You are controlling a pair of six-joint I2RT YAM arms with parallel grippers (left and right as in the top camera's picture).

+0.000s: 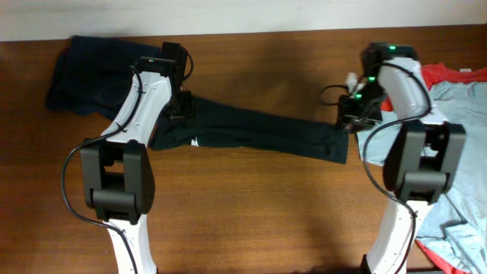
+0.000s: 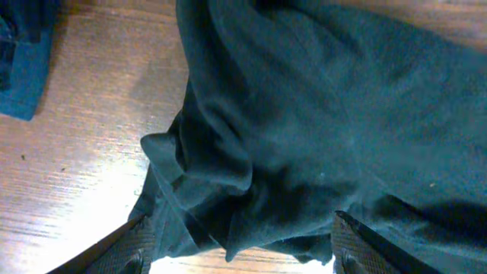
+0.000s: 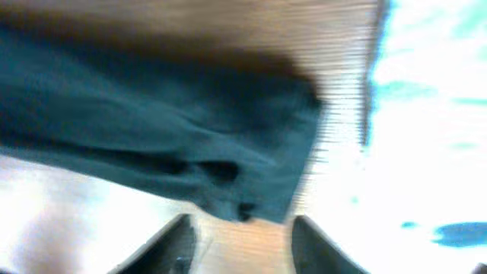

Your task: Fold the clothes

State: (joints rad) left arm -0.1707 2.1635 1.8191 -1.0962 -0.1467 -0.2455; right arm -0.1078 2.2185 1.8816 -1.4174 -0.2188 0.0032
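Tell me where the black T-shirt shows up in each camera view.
Overhead: the black T-shirt lies as a long band across the middle of the wooden table.
Left wrist: bunched, filling most of the frame; table at left.
Right wrist: blurred, left and centre, ending short of the light blue cloth.
Shared landmark: the wooden table.

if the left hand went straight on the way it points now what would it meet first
The black T-shirt: its bunched cloth lies right ahead of the left hand, perhaps touching it.

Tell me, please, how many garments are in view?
4: black shirt mid-table, navy shirt upper left, blue-grey shirt right edge, red shirt upper right; more may be hidden.
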